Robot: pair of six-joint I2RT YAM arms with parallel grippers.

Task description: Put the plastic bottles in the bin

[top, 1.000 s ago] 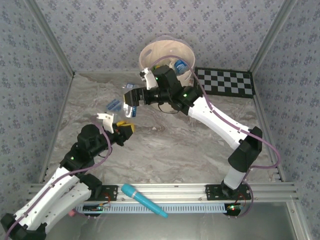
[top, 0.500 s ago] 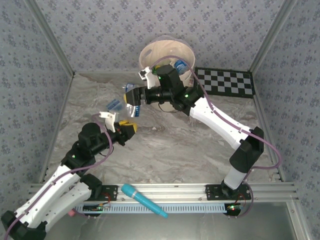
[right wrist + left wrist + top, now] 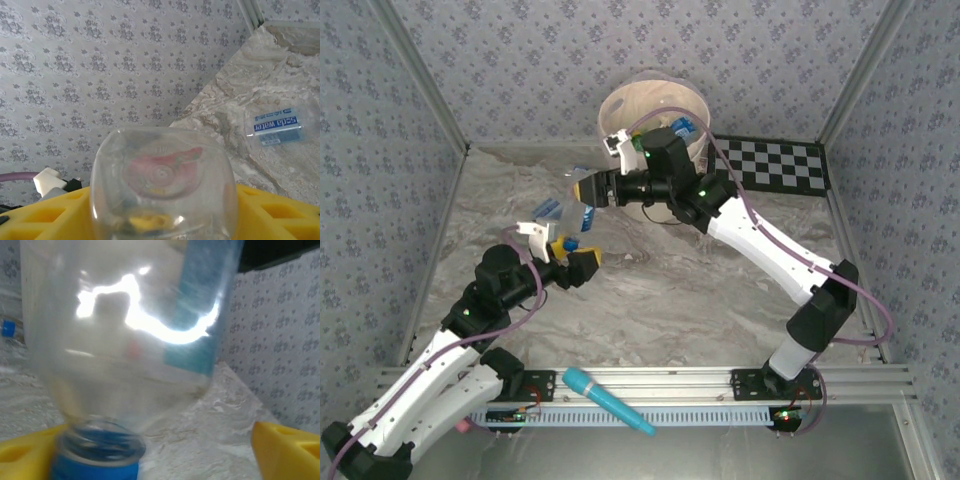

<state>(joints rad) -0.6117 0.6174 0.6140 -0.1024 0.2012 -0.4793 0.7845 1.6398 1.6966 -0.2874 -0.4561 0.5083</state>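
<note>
A clear plastic bottle [image 3: 576,222] with a blue label and blue cap hangs between my two grippers above the table's left middle. My right gripper [image 3: 583,200] is shut on its body; in the right wrist view the bottle's base [image 3: 160,180] sits pressed between the yellow fingers [image 3: 280,215]. My left gripper [image 3: 563,248] stands open below it, its yellow fingers [image 3: 285,450] wide apart, and the bottle's cap [image 3: 95,467] lies near the left finger. The pale peach bin [image 3: 625,105] stands at the back with bottles [image 3: 682,126] inside. Another clear bottle [image 3: 548,210] lies on the table, blue-labelled [image 3: 277,127].
A checkerboard [image 3: 770,165] lies at the back right, beside the bin. A blue wand [image 3: 610,400] rests on the near rail. Patterned walls close in the marbled table [image 3: 700,290] on three sides. A further blue-capped bottle [image 3: 578,172] lies near the bin's left.
My left gripper has opened and let go of the bottle's cap end. The right gripper has closed on the bottle's body and shifted slightly right.
</note>
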